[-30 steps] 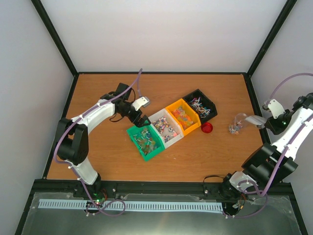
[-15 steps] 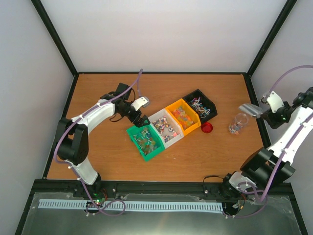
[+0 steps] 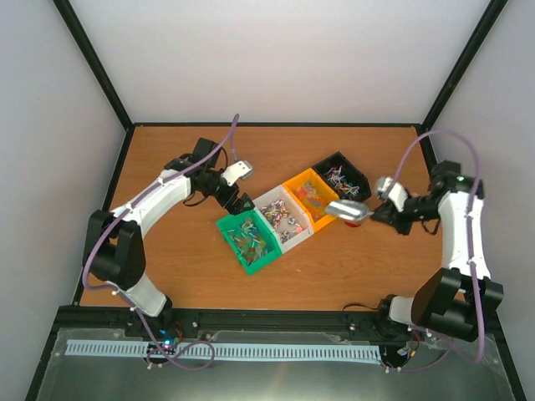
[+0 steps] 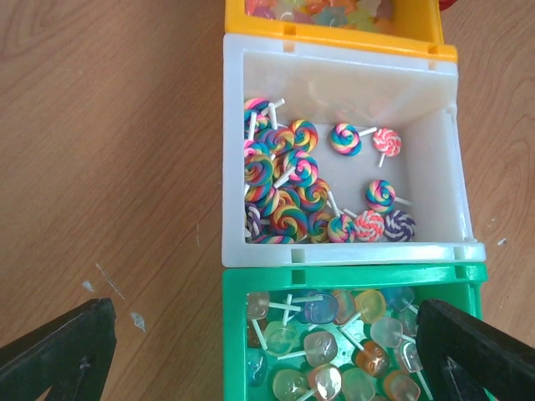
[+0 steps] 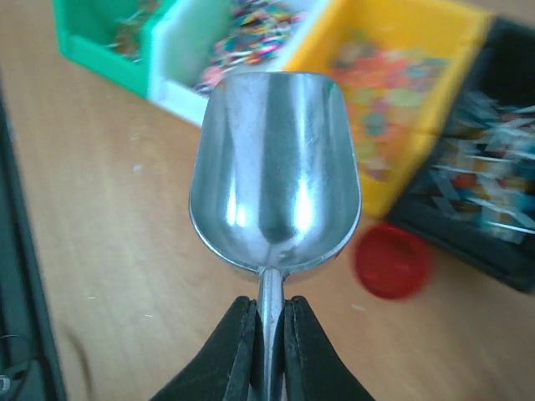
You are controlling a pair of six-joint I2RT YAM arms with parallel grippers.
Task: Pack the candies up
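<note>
Across the middle of the tabletop (image 3: 167,150), four bins run in a slanted row toward the far right corner: the green bin (image 3: 248,242), white bin (image 3: 282,219), orange bin (image 3: 311,197) and black bin (image 3: 343,178), each touching the next. The left pincer (image 3: 241,203) hangs spread wide at the far-left side of the green and white bins, holding nothing. The right pincer (image 5: 267,334) is clamped tight on the thin handle of the silver scoop (image 5: 276,171), whose empty bowl hovers at the near side of the orange and black bins, just beside the red lid (image 5: 391,261).

The candies (image 4: 284,180) lie loose in all four bins, with swirled lollipops in the white one and see-through ones in the green. They look light, hard and slick, and their thin sticks are likely to tangle, so pinching single pieces would probably be fiddly. Sliding the scoop's bowl under a heap and lifting it level seems the surer hold. The narrow handle may twist in the grip.
</note>
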